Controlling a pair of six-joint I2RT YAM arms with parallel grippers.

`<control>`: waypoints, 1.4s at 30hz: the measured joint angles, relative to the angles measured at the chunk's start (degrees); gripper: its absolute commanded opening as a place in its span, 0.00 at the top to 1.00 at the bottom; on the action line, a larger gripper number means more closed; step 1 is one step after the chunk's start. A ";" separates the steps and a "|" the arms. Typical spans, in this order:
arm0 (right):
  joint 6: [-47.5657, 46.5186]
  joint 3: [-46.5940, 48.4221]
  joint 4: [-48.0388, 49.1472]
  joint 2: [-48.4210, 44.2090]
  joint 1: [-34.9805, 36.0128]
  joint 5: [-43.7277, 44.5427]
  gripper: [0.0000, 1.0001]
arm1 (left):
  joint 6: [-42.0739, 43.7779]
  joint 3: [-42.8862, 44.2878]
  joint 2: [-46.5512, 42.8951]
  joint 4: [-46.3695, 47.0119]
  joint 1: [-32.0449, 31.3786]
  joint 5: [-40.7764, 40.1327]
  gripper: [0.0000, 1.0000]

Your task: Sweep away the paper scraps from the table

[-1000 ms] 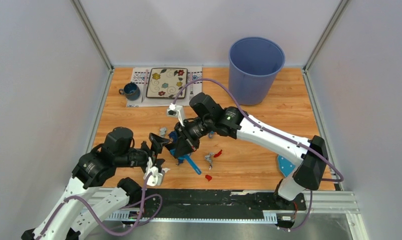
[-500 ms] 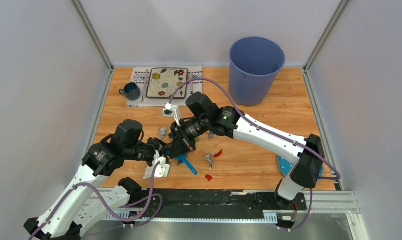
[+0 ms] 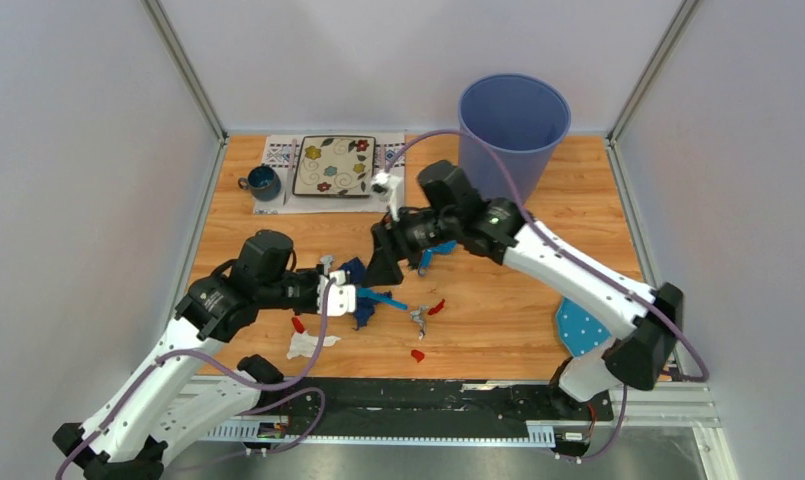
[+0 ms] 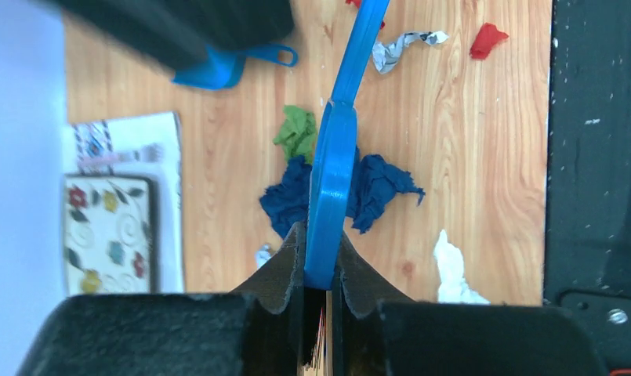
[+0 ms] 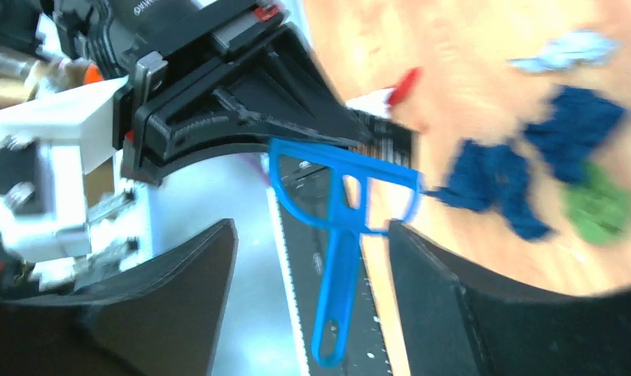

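Left claw [image 4: 320,252]: pressed tight on the wide end of a blue plastic hand sweeper [image 4: 332,168], seen edge-on, its long handle pointing away.
Right claw [image 5: 310,227]: fingers spread on either side of the sweeper's holed handle, touching nothing.
Paper scraps: small crumpled bits lying on the orange-brown wood-grain worktop [image 3: 538,200], from its centre toward 7 o'clock. They are dark blue [image 4: 378,184], green [image 4: 296,133], white [image 4: 453,270], red [image 4: 486,39] and silver-grey [image 4: 402,48]. None looks cleared yet.
Risk, grip: the sweeper is pinched by a thin edge, so downward pressure could twist it or pop it free.
Risk, collision: the two claws sit close together, so a move by either arm could knock the handle.
Risk, scatter: the light scraps could flick off the near edge at 6 o'clock rather than travel toward the blue plastic bin [image 3: 508,160] at 1 o'clock.
Writing: white lettering on the left claw's black housing is cropped and blurred, so unreadable. No brand or label is legible elsewhere.
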 measured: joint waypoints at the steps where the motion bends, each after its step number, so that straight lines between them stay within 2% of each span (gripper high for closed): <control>1: -0.26 -0.98 -0.13 -2.16 -1.64 1.79 0.05 | -3.04 0.00 0.70 0.57 0.00 -0.92 1.00; 6: -3.50 -5.66 -0.61 -15.82 -7.23 9.44 0.05 | -19.06 0.00 4.66 2.71 0.94 -0.26 1.00; 9: -5.75 -8.92 -0.50 -23.63 -8.90 9.88 0.07 | -30.36 -0.02 6.32 5.31 2.91 4.61 1.00; 14: -10.36 -14.38 -2.36 -30.99 -11.98 9.33 0.06 | -50.97 -4.52 6.21 17.88 5.05 16.55 1.00; 19: -13.97 -15.87 -5.84 -32.22 -12.33 7.52 0.22 | -63.34 -9.27 7.80 25.75 5.07 25.40 1.00; 24: -15.10 -14.60 -6.86 -26.97 -12.28 2.73 0.27 | -67.41 -8.59 8.31 29.79 5.07 29.03 1.00; 27: -15.69 -14.58 -7.37 -24.22 -12.24 1.38 0.47 | -67.80 -7.50 8.33 30.25 5.07 29.97 1.00; 32: -15.93 -13.86 -7.28 -22.38 -11.50 -0.85 0.54 | -67.73 -6.78 8.35 30.29 5.07 30.56 1.00; 36: -15.93 -12.04 -6.71 -22.40 -11.04 -2.14 0.56 | -67.63 -6.71 8.57 30.27 5.07 30.73 1.00; 39: -15.96 -11.65 -6.60 -22.43 -11.02 -2.54 0.68 | -67.63 -6.21 8.85 30.10 5.07 30.77 1.00; 42: -16.15 -11.63 -6.64 -22.38 -10.75 -2.56 0.76 | -67.56 -5.40 8.92 29.97 5.07 30.88 1.00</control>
